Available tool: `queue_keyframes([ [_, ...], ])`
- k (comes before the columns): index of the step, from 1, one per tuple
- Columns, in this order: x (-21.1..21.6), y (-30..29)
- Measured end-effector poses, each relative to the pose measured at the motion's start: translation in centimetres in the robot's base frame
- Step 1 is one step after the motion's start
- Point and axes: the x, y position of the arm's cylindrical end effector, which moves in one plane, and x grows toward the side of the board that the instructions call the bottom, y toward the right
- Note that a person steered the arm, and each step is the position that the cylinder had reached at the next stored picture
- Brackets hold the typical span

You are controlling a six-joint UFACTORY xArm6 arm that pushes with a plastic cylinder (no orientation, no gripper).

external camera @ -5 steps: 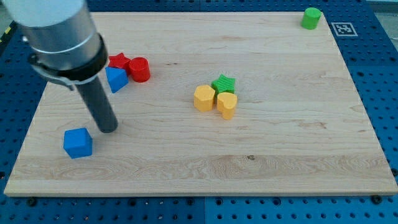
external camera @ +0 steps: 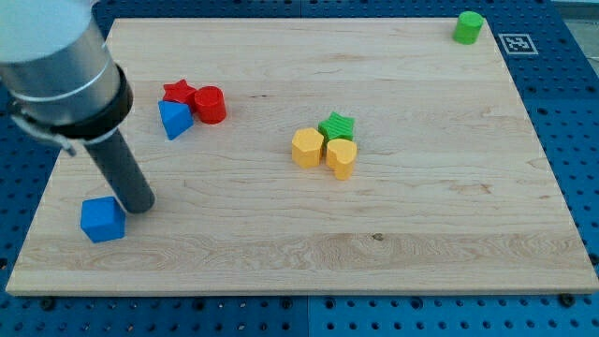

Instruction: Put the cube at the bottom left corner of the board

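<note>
You are looking at a pale wooden board (external camera: 374,243) lying on a blue pegboard table (external camera: 580,140) studded with holes. A small black-and-white marker tag (external camera: 517,43) sits just off the board's top right corner. Little else of the room shows, just a bit of grey at the view's top right corner.

Your arm comes in from the view's top left as a grey cylinder ending in a dark rod. My tip (external camera: 138,207) rests on the board at the upper right of the blue cube (external camera: 103,220), just beside it and apparently touching its edge, though you cannot be sure of contact from this angle. The rod has no jaws to spread or press together; it holds nothing and only bears against things.

The blue cube lies near the board's left edge, toward the bottom left corner but short of it.

Count eight blocks in all. Two blue: the cube and a blue wedge-like block (external camera: 174,119). Two red: a red star (external camera: 179,93) and a red cylinder (external camera: 210,104), huddled touching the wedge-like block. Two yellow: a yellow hexagon-like block (external camera: 307,148) and a yellow heart-like block (external camera: 342,157). Two green: a green star (external camera: 336,125) touching the yellow pair, and a green cylinder (external camera: 468,27) alone near the top right corner.
</note>
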Motion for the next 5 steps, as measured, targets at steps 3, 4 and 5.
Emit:
queue_keyframes([
  [3, 0.9, -1.7],
  [4, 1.8, -1.7],
  [5, 0.8, -1.8],
])
